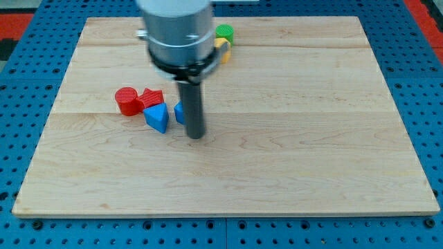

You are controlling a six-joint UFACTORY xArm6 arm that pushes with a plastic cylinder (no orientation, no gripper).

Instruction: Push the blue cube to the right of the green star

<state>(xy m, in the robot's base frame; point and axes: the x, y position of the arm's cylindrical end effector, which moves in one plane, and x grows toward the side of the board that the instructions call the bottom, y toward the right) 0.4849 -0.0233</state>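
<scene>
Blocks lay in two small groups on the pale wooden worktop (291, 166), which rested on a blue perforated base (21, 69). Near the view's left of centre sat a red cylinder (127, 101), touching a red block (152, 99) of uneven outline just to its right. Below that red block, towards the view's bottom, was a blue triangular block (157, 118). Just to the right of it a small part of the blue cube (179, 113) showed, the rest hidden behind the dark rod. My tip (196, 135) rested on the worktop right beside the blue cube, on its right and slightly towards the view's bottom; whether tip and cube touched could not be told. No tool was present on the arm, only the rod, so nothing was clenched or released. The grey cylindrical body of the arm (176, 31) covered much of the view's top centre. At its right edge, near the top of the worktop, a green block (225, 32) showed, its shape mostly in view, and a yellow block (222, 47) lay touching it just below. The blue cube stood well apart from the green block, lower and to the view's left of it.
</scene>
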